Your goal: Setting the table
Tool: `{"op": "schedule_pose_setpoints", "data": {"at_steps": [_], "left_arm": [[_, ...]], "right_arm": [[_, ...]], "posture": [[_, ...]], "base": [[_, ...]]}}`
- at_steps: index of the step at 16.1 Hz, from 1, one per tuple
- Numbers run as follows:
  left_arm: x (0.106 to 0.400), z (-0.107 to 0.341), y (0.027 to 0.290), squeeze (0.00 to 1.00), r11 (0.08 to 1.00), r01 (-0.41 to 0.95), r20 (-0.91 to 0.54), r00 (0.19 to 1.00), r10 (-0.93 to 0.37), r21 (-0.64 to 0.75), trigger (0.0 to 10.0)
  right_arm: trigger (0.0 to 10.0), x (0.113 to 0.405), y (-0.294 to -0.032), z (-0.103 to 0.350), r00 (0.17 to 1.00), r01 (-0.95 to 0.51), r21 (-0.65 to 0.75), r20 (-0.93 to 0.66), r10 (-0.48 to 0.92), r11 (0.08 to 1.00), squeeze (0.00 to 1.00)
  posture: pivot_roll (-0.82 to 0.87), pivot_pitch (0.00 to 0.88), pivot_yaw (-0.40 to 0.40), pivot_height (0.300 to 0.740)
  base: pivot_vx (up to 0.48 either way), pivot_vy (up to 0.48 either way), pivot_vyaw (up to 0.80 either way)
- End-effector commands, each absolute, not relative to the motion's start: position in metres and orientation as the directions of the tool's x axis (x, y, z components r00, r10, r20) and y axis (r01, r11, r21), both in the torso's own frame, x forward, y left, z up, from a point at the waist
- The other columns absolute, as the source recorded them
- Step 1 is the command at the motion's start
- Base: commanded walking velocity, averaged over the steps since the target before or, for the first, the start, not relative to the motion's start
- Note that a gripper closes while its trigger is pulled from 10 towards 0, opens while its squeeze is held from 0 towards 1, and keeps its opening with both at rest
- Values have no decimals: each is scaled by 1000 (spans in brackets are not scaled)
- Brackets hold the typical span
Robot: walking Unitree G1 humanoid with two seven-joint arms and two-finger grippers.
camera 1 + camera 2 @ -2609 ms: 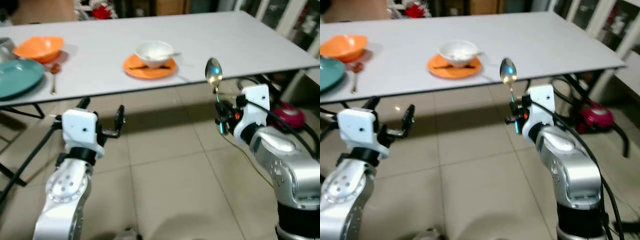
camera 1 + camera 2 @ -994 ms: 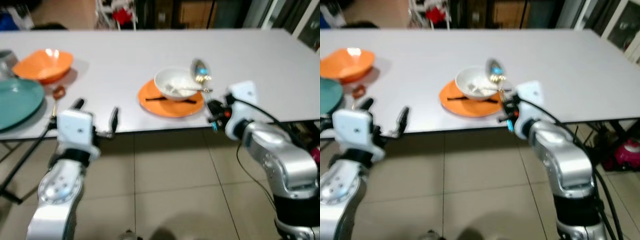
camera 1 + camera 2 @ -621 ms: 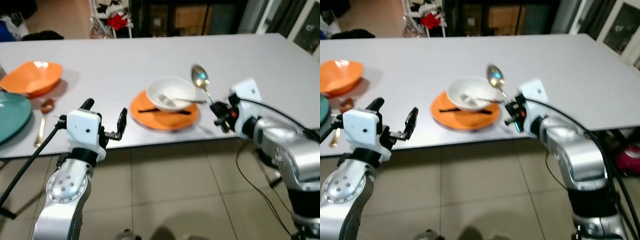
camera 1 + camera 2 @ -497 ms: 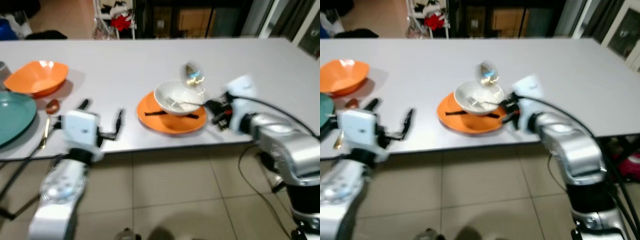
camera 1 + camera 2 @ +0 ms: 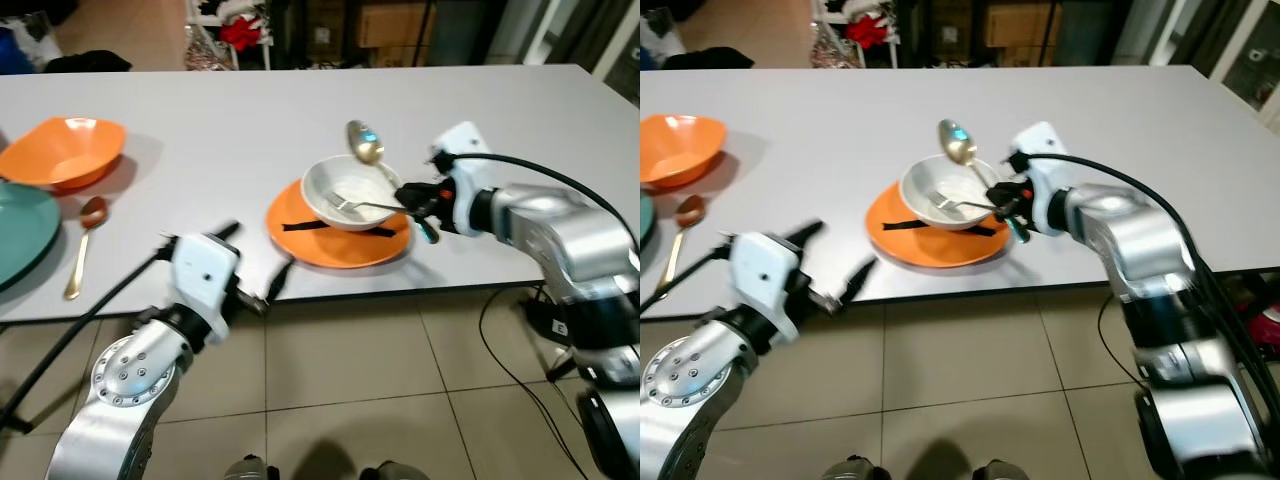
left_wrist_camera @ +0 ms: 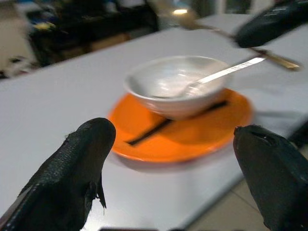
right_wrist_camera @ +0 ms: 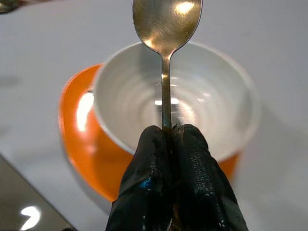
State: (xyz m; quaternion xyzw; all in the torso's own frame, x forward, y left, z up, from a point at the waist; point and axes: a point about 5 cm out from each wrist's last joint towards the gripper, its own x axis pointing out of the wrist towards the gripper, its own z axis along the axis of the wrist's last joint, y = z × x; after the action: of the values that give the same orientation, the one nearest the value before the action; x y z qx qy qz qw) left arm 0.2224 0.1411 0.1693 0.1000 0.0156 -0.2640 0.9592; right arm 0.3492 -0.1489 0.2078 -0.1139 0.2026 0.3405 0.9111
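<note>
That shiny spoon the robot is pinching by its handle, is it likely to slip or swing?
Possibly. The spoon looks polished, so probably slick. The right tool pinches only its thin handle, bowl end far out, so it may pivot. It looks stiff, unlikely to bend.

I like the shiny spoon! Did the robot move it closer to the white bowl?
Yes. The spoon in the right gripper began out past the table edge; now its head hangs over the white bowl.

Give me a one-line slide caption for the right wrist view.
Right gripper holds a spoon by its handle above a white bowl on an orange plate.
</note>
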Motion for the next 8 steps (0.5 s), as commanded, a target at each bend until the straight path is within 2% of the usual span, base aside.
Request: {"op": "schedule_pose_setpoints", "data": {"at_steps": [1,4,8], "left_arm": [[221,176,133,0,797,578,-82,815,-573,174,10000],[220,174,126,0,756,630,-113,777,-620,179,10000],[218,172,123,0,731,662,-144,749,-647,165,10000]], "right_arm": [[10000,356,-150,204,669,-676,-73,-478,569,733,0],[10000,369,-146,202,650,-683,-98,-534,541,724,0],[10000,382,-138,203,584,-745,-136,-606,540,654,0]], "posture": [[-26,87,21,740],[-34,89,24,740],[-39,95,22,740]], "base": [[0,0,0],[0,0,0],[0,0,0]]}}
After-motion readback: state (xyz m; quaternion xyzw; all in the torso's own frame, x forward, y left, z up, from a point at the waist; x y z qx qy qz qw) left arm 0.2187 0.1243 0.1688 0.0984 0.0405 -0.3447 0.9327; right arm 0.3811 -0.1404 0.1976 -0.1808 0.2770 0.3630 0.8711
